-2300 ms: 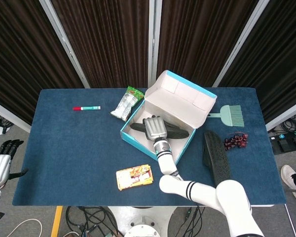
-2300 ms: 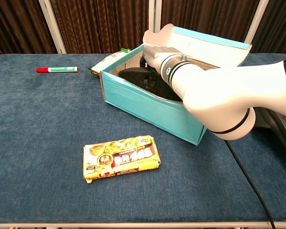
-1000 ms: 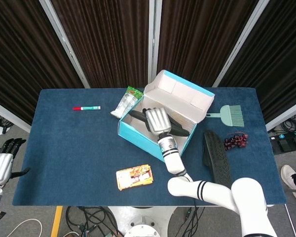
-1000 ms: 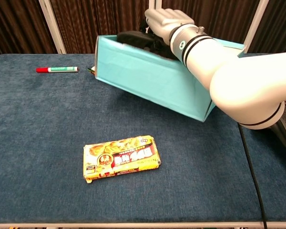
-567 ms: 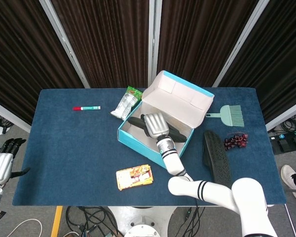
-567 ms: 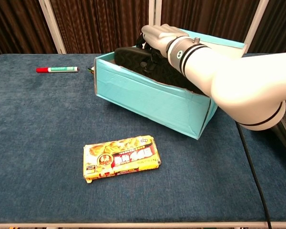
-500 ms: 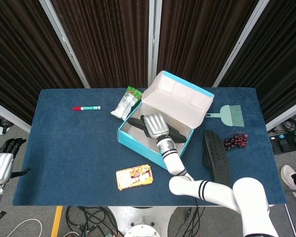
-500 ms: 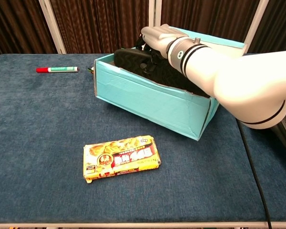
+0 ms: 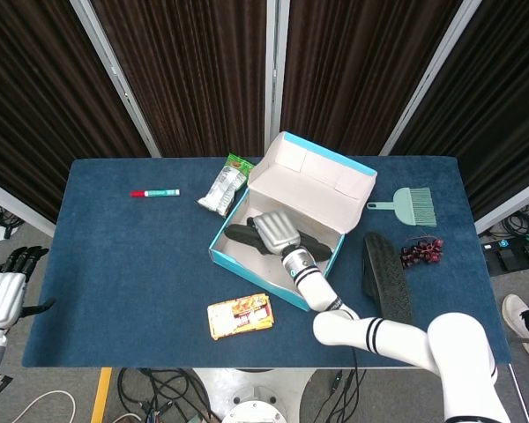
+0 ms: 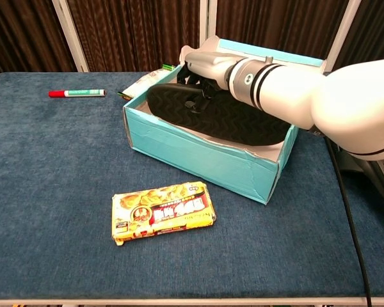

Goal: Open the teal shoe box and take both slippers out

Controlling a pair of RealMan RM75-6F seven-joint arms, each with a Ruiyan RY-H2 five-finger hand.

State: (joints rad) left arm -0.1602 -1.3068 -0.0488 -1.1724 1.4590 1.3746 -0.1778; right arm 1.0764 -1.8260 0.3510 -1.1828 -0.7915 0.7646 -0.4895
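The teal shoe box [image 9: 310,183] stands open in the middle of the table, its lid tipped back. In the chest view its teal front wall [image 10: 195,153] faces me. My right hand [image 9: 276,231] reaches into the box and grips a black slipper [image 10: 221,120], which lies tilted across the box's top edge. A second black slipper [image 9: 386,280] lies on the table to the right of the box. My left hand [image 9: 0,295] hangs beyond the table's left edge, holding nothing, its fingers apart.
A yellow snack pack [image 9: 240,315] lies in front of the box. A silver-green packet [image 9: 225,185] sits by its back left corner, and a red-green marker [image 9: 154,192] further left. A teal brush [image 9: 410,204] and grapes [image 9: 421,251] lie at the right.
The box, lifted and tilted along with the slipper a second ago, has settled back on the table slightly nearer. The slipper has risen in my right hand.
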